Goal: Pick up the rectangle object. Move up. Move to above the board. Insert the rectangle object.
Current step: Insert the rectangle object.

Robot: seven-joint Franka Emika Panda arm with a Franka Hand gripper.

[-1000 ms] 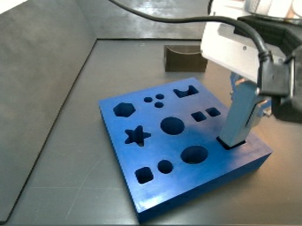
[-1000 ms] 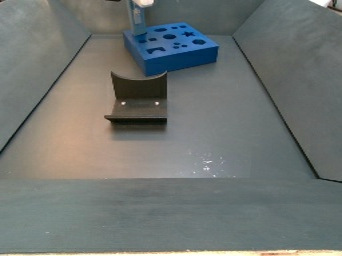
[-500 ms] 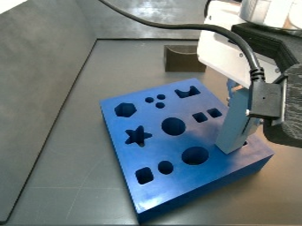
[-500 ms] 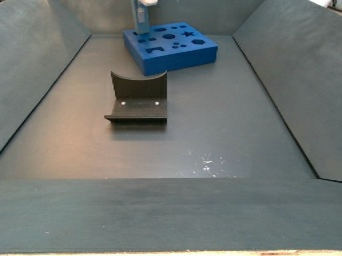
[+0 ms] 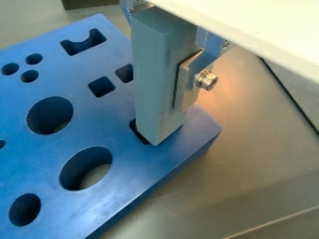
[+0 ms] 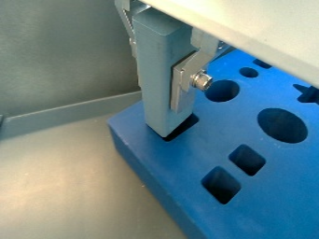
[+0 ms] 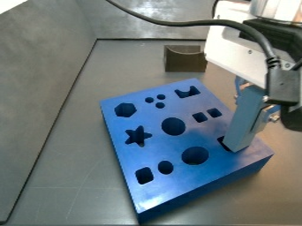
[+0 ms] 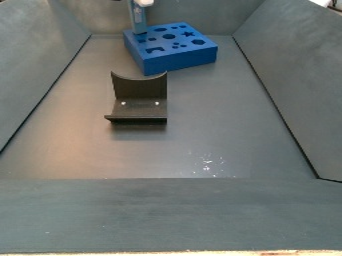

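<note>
The rectangle object (image 5: 159, 79), a slim light-blue bar, stands nearly upright with its lower end partly over a dark rectangular hole near a corner of the bright-blue board (image 5: 118, 168). My gripper (image 5: 159, 65) is shut on the bar; a silver finger (image 5: 189, 82) presses its side. In both wrist views the bar's foot sits partly over the hole; it shows in the wrist view (image 6: 165, 79) with the finger (image 6: 182, 80). In a side view the bar (image 7: 245, 119) leans slightly over the board (image 7: 160, 168) under the gripper (image 7: 252, 93). In a side view the board (image 8: 171, 45) lies far back.
The dark fixture (image 8: 136, 100) stands mid-floor, also seen behind the board in a side view (image 7: 183, 59). Grey sloped walls (image 7: 35, 71) enclose the floor. The board holds a star, circles, squares and a hexagon hole (image 7: 124, 109).
The bar's tilt has hardly changed and its lower end has moved slightly along the board's corner region. The gripper stays shut on it.
</note>
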